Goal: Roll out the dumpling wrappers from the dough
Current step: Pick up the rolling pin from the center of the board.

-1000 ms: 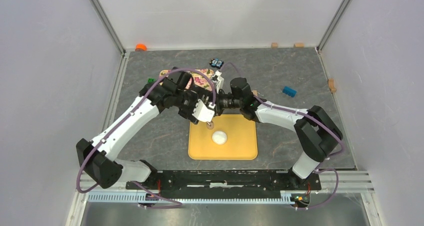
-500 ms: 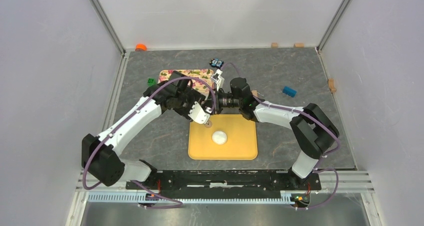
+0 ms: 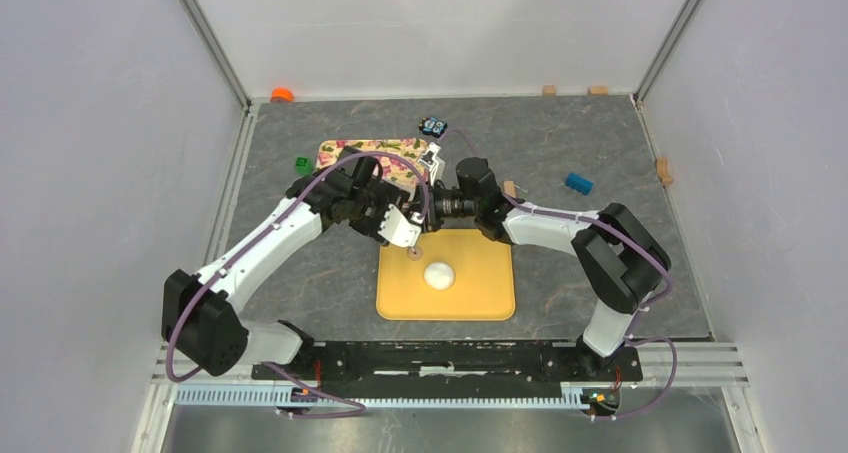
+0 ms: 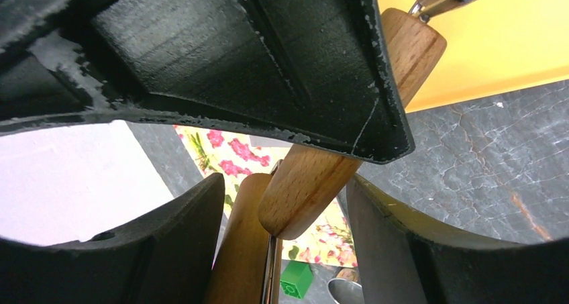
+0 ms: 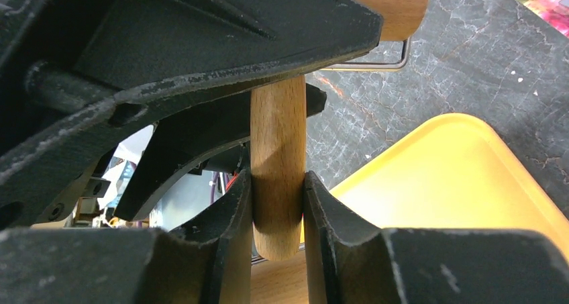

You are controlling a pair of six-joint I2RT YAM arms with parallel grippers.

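Grey marbled tabletop carries a yellow board at its middle. Over the board's far-left corner the left gripper is open around a wooden roller. Just to its right, the right gripper pinches the same roller's handle. White dough, a smooth ball, sits on the board, nearer the arm bases than both grippers and clear of them.

Robot lab cell: white panel walls, aluminium rail, marble-pattern tabletop.
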